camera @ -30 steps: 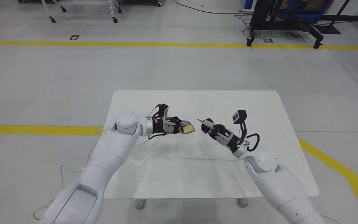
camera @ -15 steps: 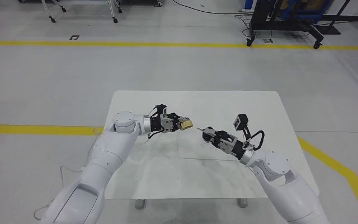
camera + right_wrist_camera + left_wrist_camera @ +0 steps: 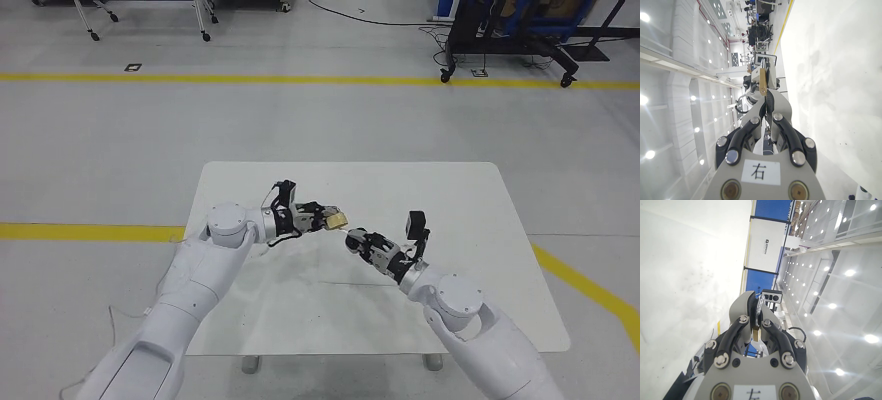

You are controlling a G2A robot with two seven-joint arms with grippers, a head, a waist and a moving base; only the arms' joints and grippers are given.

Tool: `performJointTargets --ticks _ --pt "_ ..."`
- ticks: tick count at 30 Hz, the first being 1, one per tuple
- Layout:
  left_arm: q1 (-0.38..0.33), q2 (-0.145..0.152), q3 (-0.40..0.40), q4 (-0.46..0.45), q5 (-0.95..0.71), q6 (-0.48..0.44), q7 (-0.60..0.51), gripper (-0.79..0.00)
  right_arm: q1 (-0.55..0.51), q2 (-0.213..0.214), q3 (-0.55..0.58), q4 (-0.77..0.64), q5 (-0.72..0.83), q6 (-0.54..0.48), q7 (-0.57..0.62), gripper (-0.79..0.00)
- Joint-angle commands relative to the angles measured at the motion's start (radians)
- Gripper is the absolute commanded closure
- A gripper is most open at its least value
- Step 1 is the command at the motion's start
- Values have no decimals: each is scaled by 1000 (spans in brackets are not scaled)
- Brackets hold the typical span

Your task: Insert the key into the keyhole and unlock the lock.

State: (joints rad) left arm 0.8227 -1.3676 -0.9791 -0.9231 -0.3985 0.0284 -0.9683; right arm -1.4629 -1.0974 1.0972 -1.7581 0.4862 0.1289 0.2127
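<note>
My left gripper holds a brass padlock above the middle of the white table. In the left wrist view the left gripper is shut, with a silver metal part at its fingertips and a strip of brass between the fingers. My right gripper is shut on the key, just right of the lock. In the right wrist view the right gripper ends right at the padlock, whose keyhole end faces it. The key blade sticks out past the fingertips.
Both arms meet over the table's centre, with bare tabletop all around them. Grey floor with yellow lines surrounds the table. A dark equipment frame stands far behind on the right.
The right gripper pulled back from the lock, then closed in again from the lower right. The left gripper lifted the padlock slightly toward the table's far side.
</note>
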Motion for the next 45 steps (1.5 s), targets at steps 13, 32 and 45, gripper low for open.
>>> performJointTargets --ticks 13,32,45 --pt "39 14 -24 -66 15 25 21 0 5 -32 -42 14 -33 -46 -163 0" --pt "41 10 -17 -59 -12 50 26 0 -8 -63 -89 9 -130 -63 -238 0" --pt "36 12 -17 -52 4 76 43 0 -50 -77 -75 -2 -316 -202 -374 0"
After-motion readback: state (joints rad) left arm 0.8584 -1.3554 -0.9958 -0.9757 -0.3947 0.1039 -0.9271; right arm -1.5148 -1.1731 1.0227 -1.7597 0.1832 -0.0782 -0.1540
